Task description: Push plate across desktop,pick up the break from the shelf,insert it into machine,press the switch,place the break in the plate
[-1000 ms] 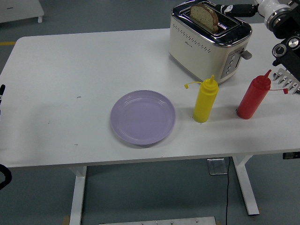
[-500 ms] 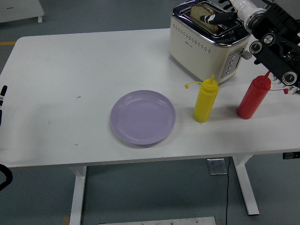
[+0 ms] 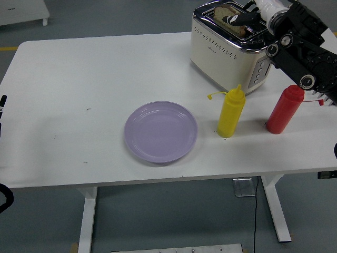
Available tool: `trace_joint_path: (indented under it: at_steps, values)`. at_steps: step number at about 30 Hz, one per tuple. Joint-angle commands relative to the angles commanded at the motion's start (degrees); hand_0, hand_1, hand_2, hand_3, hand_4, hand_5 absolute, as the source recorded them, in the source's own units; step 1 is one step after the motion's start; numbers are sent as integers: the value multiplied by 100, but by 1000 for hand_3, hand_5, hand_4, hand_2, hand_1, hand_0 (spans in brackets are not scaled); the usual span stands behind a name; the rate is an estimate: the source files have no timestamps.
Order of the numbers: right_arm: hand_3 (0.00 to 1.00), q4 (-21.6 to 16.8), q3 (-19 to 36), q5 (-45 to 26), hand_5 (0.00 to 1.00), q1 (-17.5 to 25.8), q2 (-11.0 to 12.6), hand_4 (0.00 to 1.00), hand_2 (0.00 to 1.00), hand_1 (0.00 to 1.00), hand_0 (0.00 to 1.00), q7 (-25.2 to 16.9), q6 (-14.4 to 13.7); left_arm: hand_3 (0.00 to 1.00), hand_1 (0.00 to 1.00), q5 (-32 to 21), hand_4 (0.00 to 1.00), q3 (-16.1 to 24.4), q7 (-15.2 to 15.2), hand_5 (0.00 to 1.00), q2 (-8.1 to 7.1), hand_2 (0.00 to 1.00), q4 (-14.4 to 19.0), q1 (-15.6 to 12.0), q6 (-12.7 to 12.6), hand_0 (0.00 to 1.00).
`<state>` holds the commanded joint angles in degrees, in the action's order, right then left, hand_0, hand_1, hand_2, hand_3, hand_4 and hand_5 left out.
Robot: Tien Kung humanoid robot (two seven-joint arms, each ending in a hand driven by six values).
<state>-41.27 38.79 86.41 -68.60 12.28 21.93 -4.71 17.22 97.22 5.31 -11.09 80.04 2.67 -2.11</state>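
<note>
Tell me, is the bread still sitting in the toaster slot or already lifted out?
In. The bread still sits in the toaster slot, its top sticking up, with the right hand's fingers on it.

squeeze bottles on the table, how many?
2. The yellow bottle stands in front of the toaster, right of the purple plate. The red bottle stands further right, by the right arm. None look hidden.
</note>
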Motion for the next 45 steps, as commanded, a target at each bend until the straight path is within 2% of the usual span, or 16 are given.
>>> trace_joint_path:
  at_steps: [1, 2, 13, 14, 19, 20, 25, 26, 29, 31, 32, 37, 38, 43, 44, 45]
  values:
    - [807, 16, -34, 40, 486, -15, -18, 842, 683, 652, 615, -3, -8, 801, 885, -1, 627, 3, 1, 998, 0, 940, 0, 1, 0, 838]
    - [771, 31, -64, 78, 455, -29, -35, 818, 635, 599, 520, -5, -16, 802, 885, -1, 627, 5, 1, 998, -1, 940, -1, 2, 1, 838]
    - [745, 243, -395, 495, 417, -172, -240, 787, 607, 564, 486, -12, -56, 801, 885, -10, 627, 3, 7, 998, 3, 940, -13, 12, -1, 838]
    - [718, 267, -425, 540, 343, -186, -261, 688, 582, 538, 443, -10, -63, 802, 885, -10, 626, -1, 6, 998, 5, 939, -15, 18, -1, 838]
    - [718, 384, -539, 659, 343, -247, -352, 688, 582, 538, 443, 3, -106, 802, 885, -4, 626, 14, 7, 998, 10, 939, -18, 40, 3, 838]
    - [684, 399, -561, 667, 249, -255, -363, 593, 531, 475, 375, 0, -123, 801, 885, -2, 626, 22, 7, 998, 8, 939, -17, 41, 3, 839]
    - [684, 443, -679, 717, 249, -290, -399, 593, 531, 475, 375, -10, -209, 801, 885, 0, 626, 56, 10, 998, -2, 939, -15, 46, 3, 839]
    - [611, 450, -710, 738, 190, -296, -406, 518, 484, 406, 290, -16, -232, 800, 883, 1, 626, 57, 10, 998, -1, 938, -15, 47, 4, 837]
    - [611, 448, -797, 842, 190, -304, -422, 518, 484, 406, 290, -30, -261, 800, 883, 1, 626, 58, 10, 998, 1, 938, -17, 50, 5, 837]
    - [611, 437, -833, 901, 190, -303, -426, 518, 484, 406, 290, -35, -269, 800, 883, 1, 626, 57, 10, 998, 2, 938, -17, 51, 5, 837]
    - [564, 429, -847, 939, 135, -300, -426, 449, 462, 380, 242, -39, -274, 800, 881, 1, 626, 59, 11, 998, 3, 936, -17, 52, 6, 836]
    - [564, 368, -859, 1078, 135, -261, -394, 449, 462, 380, 242, -58, -379, 800, 881, 1, 626, 64, 13, 998, 2, 936, -17, 43, 6, 836]
    - [545, 352, -851, 1099, 107, -249, -382, 385, 451, 365, 218, -64, -417, 798, 880, 1, 627, 63, 13, 998, 2, 935, -16, 41, 5, 834]
    - [545, 100, -715, 1260, 107, -147, -231, 385, 451, 365, 218, -132, -732, 798, 880, 1, 627, 57, 13, 998, -4, 935, -8, 31, 5, 834]
    - [532, 7, -641, 1344, 111, -119, -183, 309, 438, 346, 197, -135, -822, 796, 879, 2, 626, 58, 13, 998, -5, 936, -6, 28, 5, 834]
    - [532, -69, -569, 1418, 111, -100, -144, 309, 438, 346, 197, -136, -895, 796, 879, 2, 626, 58, 13, 998, -6, 936, -5, 24, 4, 834]
